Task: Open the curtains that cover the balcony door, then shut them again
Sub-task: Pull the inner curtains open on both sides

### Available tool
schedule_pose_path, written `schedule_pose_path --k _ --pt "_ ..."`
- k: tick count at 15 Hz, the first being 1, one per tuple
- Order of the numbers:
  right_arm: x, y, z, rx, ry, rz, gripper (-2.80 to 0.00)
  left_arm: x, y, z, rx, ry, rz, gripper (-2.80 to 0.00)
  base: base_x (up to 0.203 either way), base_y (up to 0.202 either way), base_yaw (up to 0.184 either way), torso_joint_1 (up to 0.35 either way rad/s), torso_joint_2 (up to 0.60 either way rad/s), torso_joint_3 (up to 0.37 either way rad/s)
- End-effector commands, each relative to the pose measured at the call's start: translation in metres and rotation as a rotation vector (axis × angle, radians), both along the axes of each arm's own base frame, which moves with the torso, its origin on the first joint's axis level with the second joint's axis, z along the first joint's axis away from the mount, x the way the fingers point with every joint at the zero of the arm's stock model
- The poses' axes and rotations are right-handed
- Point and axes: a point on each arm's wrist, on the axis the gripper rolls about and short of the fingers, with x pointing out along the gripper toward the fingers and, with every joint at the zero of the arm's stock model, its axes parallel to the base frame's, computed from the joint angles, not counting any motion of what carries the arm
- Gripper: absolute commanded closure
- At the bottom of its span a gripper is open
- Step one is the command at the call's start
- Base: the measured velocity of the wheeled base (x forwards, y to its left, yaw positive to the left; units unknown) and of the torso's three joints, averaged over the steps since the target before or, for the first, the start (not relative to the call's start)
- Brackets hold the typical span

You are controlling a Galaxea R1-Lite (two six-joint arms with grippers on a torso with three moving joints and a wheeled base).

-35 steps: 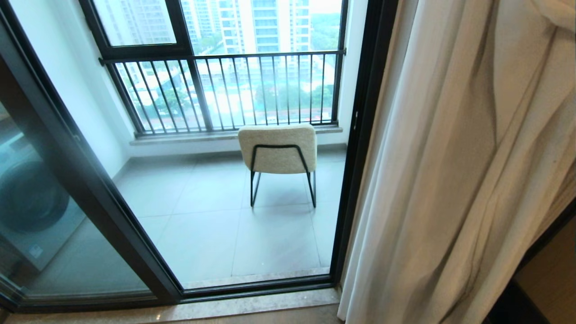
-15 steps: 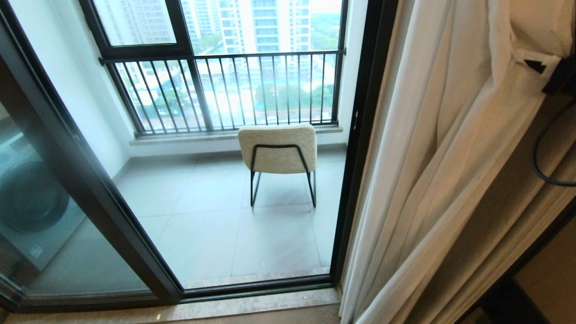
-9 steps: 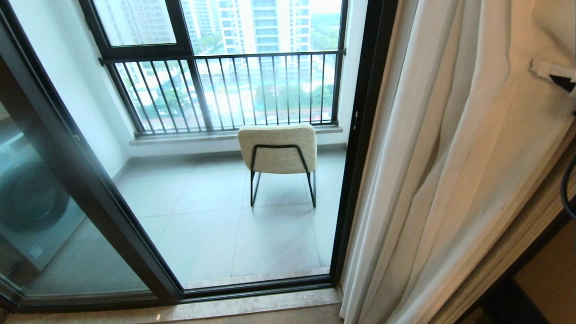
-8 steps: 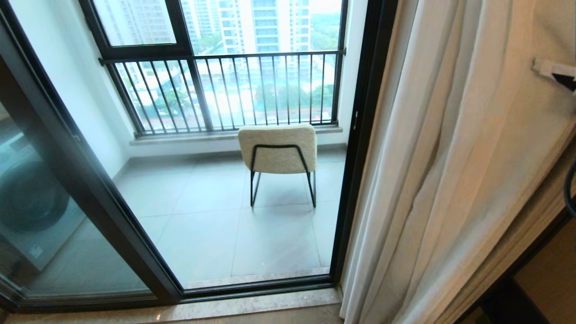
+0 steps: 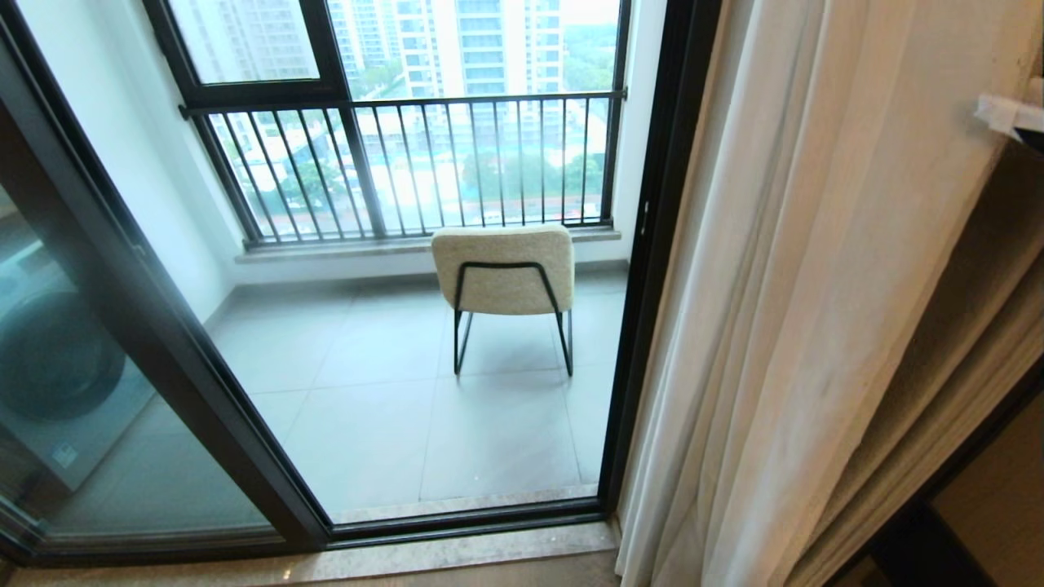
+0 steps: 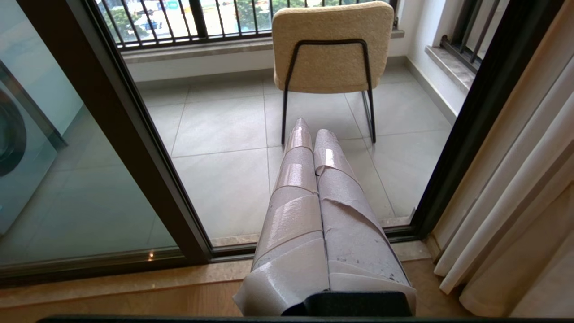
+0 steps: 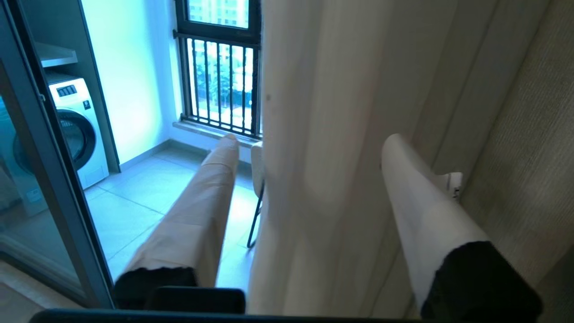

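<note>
The curtains [image 5: 783, 326] hang bunched in straight folds at the right, leaving the balcony door [image 5: 652, 244] uncovered. Its dark-framed glass panel [image 5: 122, 326] stands at the left. My right gripper [image 7: 312, 139] is open, its wrapped fingers [image 7: 197, 215] spread on either side of a loose curtain fold [image 7: 314, 233] without pressing it. In the head view only a white finger tip [image 5: 1007, 114] shows at the right edge. My left gripper [image 6: 314, 130] is shut and empty, parked low above the door sill.
A cream chair [image 5: 503, 273] with black legs stands on the tiled balcony floor before the black-barred window [image 5: 408, 163]. A washing machine [image 7: 76, 130] sits at the balcony's left end. A thick beige drape [image 7: 515, 157] hangs right of the curtain.
My right gripper has opened and let go of the curtain. It has drawn off toward the right edge, and the pulled fabric has fallen back into straight folds.
</note>
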Motion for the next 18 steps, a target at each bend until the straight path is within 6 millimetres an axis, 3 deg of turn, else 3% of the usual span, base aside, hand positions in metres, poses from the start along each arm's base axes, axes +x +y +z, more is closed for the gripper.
schedule_pose_path --k 1,10,11,18 --pt "-0.018 0.005 -0.005 0.000 0.004 0.006 -2.80 0.000 0.000 0.000 0.000 0.001 0.001 0.00 0.000 0.000 0.000 0.000 0.00 0.000" --pt "-0.100 0.031 -0.064 0.025 0.067 0.037 -2.80 0.000 0.000 0.000 0.000 0.000 -0.001 0.00 0.000 0.000 0.000 0.000 0.00 0.000" --pt "-0.108 0.034 -0.073 0.026 0.073 0.049 0.00 0.000 0.000 0.000 0.000 0.001 0.001 0.00 0.000 0.000 0.000 0.000 0.00 0.000" --pt "-0.139 0.045 -0.113 0.058 0.095 -0.023 0.00 0.000 0.000 0.000 0.000 0.001 0.001 0.00 0.000 0.000 0.000 0.000 0.00 0.000"
